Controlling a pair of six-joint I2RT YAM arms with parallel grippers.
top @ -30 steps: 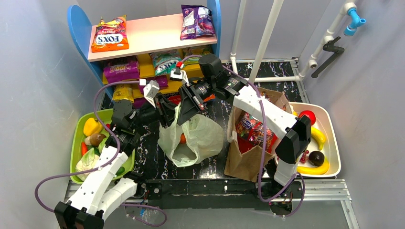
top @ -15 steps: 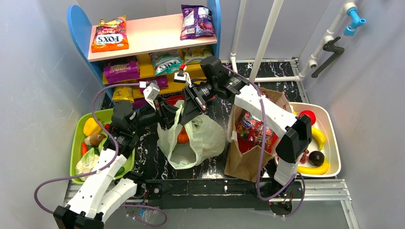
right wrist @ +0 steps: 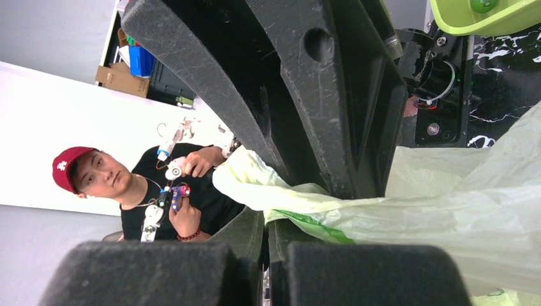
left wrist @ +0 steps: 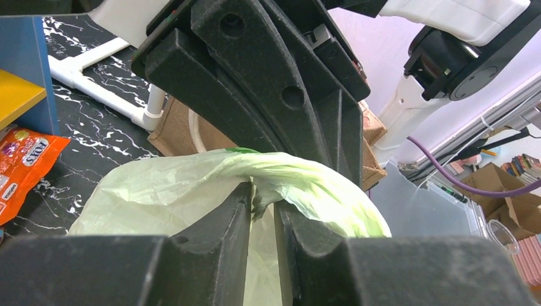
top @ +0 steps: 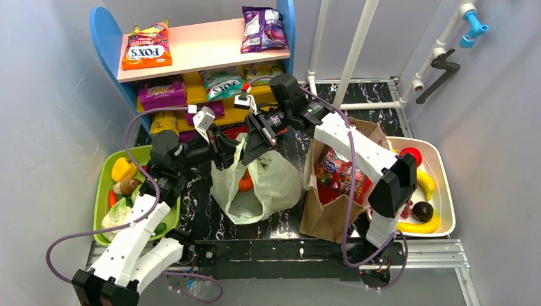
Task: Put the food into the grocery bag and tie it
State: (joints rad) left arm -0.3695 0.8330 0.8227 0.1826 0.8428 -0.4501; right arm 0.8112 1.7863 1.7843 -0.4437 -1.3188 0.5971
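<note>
Top view: grocery bag (top: 271, 185) sits mid-frame on the black table (top: 203, 220), mouth pulled up toward the upper middle. Orange food piece (top: 245, 184) shows inside it. Left pincer (top: 228, 153) is at the bag's upper-left edge and right pincer (top: 252, 145) at its top edge, the two close together. Green tray (top: 101, 185) is at left of frame with a yellow pepper (top: 122, 169) and other produce in it. Brown paper bag (top: 322, 217) stands right of the grocery bag, and the white tray (top: 452, 204) with fruit is at far right. Snack shelf (top: 204, 48) is at top.

Left wrist view: left pincer clenched on a twisted strip of the grocery bag (left wrist: 300, 185) at center. The right pincer's black fingers fill the upper middle, touching the same strip.

Right wrist view: right pincer grasping a bunched handle of the grocery bag (right wrist: 319, 207) at lower center, nearly fully clenched. The rest of the bag spreads to the right. Person in a red cap (right wrist: 96, 175) at left.
</note>
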